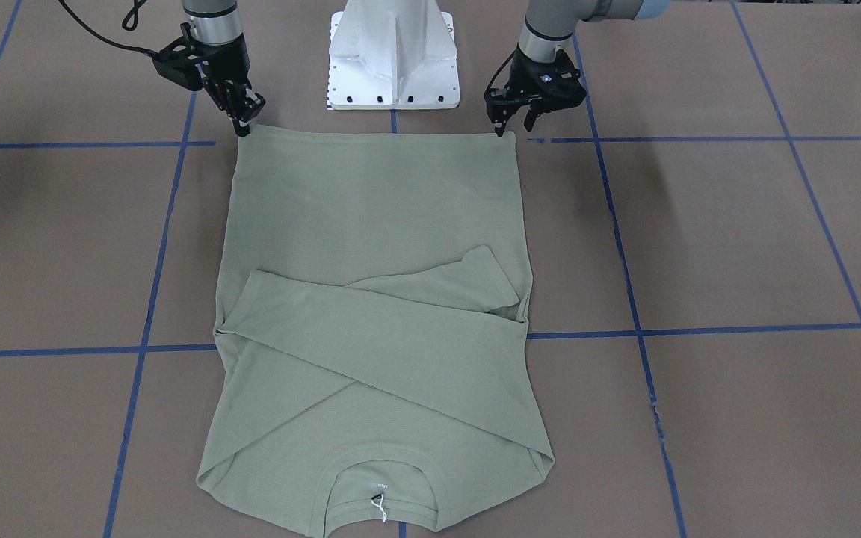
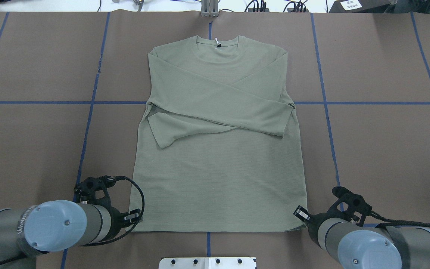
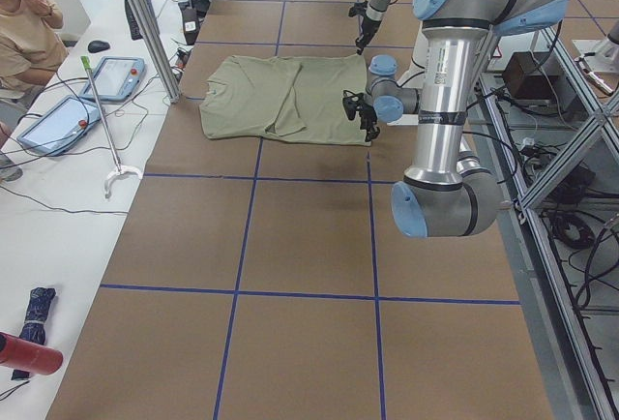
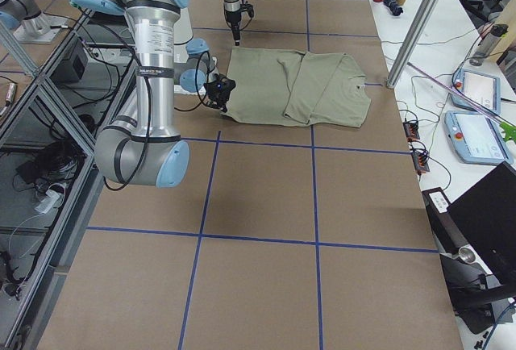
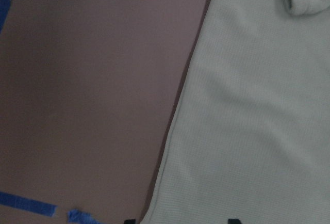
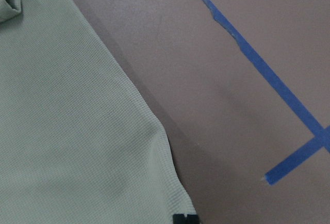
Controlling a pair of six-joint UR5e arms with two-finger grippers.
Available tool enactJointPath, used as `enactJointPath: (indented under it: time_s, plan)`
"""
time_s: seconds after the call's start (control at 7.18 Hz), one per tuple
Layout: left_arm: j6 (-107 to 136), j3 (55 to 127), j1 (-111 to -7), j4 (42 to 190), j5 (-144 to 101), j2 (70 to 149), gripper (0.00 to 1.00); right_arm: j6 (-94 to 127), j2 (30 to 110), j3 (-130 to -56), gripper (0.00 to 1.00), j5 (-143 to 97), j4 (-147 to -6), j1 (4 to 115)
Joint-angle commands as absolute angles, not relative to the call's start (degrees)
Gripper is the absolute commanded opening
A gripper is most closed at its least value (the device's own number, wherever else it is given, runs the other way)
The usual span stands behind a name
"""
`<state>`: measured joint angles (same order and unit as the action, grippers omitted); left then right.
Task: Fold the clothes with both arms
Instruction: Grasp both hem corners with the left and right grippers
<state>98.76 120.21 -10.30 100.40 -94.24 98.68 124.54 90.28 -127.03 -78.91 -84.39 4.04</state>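
Note:
The sage-green shirt (image 1: pixel 378 224) lies flat on the brown table, both sleeves folded across the chest and the neck with its white tag (image 2: pixel 217 40) at the far side. It also shows in the overhead view (image 2: pixel 218 168). My left gripper (image 1: pixel 516 127) is open at the hem's corner on the robot's left. In the left wrist view its two fingertips (image 5: pixel 233 220) stand wide apart over the hem edge of the shirt (image 5: pixel 258 105). My right gripper (image 1: pixel 242 127) is shut on the other hem corner. The right wrist view shows a single closed tip (image 6: pixel 184 219) at the cloth (image 6: pixel 67 131).
The white base pedestal (image 1: pixel 393 60) stands just behind the hem, between the arms. Blue tape lines (image 1: pixel 699 329) grid the brown table. In the exterior left view a side bench holds tablets (image 3: pixel 58 120) with a seated person (image 3: pixel 19 23) and an upright pole (image 3: pixel 145 23).

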Motion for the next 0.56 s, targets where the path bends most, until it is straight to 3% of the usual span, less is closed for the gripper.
enactJointPath:
  time_s: [0.0, 0.42]
  plan:
    - [98.7, 119.01, -9.32, 100.46, -94.31, 99.14, 0.54, 124.54, 90.26, -127.09, 0.0, -78.92, -84.46, 4.04]
    - [98.09, 118.13, -9.14, 100.55, -94.39, 99.32, 0.5, 124.54, 90.35, -127.0, 0.0, -78.84, -84.46, 4.13]
